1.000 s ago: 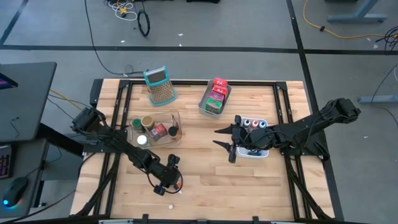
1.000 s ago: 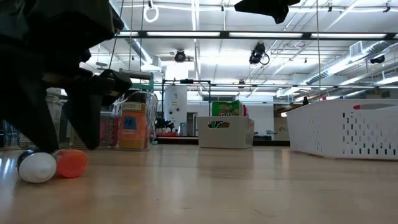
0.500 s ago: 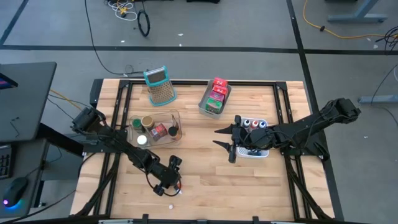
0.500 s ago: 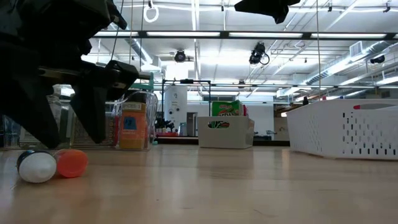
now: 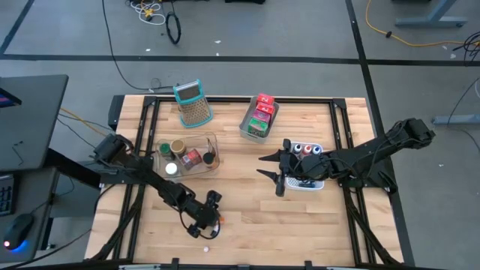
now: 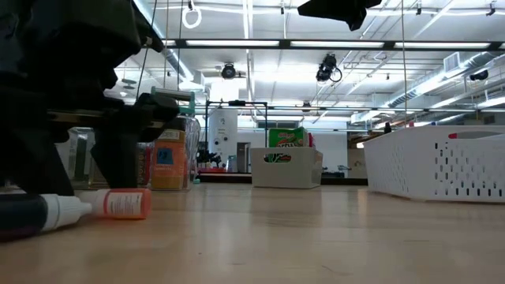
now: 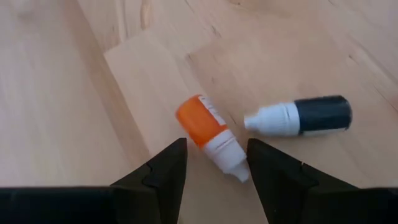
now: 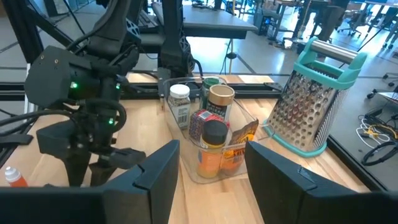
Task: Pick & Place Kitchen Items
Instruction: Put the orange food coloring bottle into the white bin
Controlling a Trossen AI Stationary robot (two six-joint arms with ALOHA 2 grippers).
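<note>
Orange and black dropper bottles (image 7: 210,132) (image 7: 301,116) lie on their sides just apart on the wooden table's (image 5: 247,202) near edge, the left gripper (image 7: 214,165) hanging over the orange one, fingers parted, holding nothing. Farther back, a clear bin (image 8: 214,165) holds spice jars, labels unreadable, beside a teal-handled grater (image 8: 311,99). The right gripper (image 5: 268,167) waits mid-table with fingers apart.
</note>
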